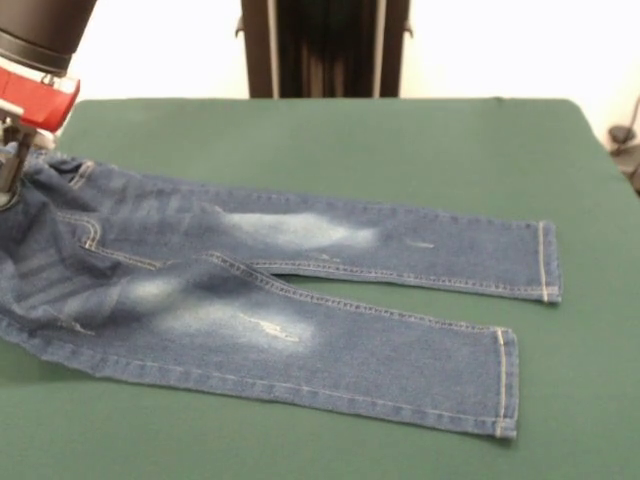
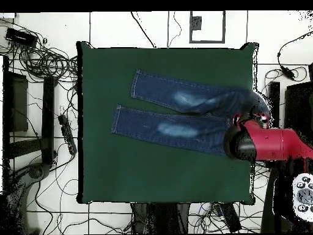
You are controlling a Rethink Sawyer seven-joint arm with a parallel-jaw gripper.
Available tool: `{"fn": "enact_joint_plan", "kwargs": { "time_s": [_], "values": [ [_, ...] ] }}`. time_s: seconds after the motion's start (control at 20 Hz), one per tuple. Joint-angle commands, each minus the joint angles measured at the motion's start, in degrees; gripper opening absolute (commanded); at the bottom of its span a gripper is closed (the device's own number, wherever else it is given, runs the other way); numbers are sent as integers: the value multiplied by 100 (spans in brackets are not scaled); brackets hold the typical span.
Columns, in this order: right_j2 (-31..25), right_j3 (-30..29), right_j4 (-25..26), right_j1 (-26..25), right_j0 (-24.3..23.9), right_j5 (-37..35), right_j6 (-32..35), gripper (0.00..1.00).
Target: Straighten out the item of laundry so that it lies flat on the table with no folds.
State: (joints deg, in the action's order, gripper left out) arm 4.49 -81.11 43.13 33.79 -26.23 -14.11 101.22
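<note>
The item of laundry, a small pair of blue jeans with faded pale patches, lies on the green table. Both legs are spread apart and mostly flat, with their hems pointing right in the front view. The waist end at the far left is bunched and wrinkled, rising toward my gripper, which is shut on the waistband. In the overhead view the jeans stretch across the table. The red arm covers the gripper at the waist, close to the table's right edge.
Cables and black stands lie on the floor left of the table in the overhead view. The red arm reaches in over the table's right edge.
</note>
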Motion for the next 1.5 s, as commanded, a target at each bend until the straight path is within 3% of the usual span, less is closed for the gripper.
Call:
{"fn": "enact_joint_plan", "kwargs": {
  "time_s": [0.05,0.15,0.65,0.9,1.1,1.35,1.4,1.5],
  "values": [
    [-39,-664,-306,-260,137,333,1111,100],
    [-66,-654,-315,-268,117,356,1058,100],
    [-1708,-328,-17,-766,-1247,269,-396,100],
    [-3267,-441,-129,-1222,-2436,-597,-1774,100],
    [-3862,-396,-138,-1559,-2874,-863,-1957,100],
    [-4059,-327,19,-1635,-2982,-971,-1829,100],
    [-4093,-319,154,-1615,-2979,-957,-1797,0],
    [-3862,-306,216,-1482,-2788,-842,-1477,0]
  ]
}}
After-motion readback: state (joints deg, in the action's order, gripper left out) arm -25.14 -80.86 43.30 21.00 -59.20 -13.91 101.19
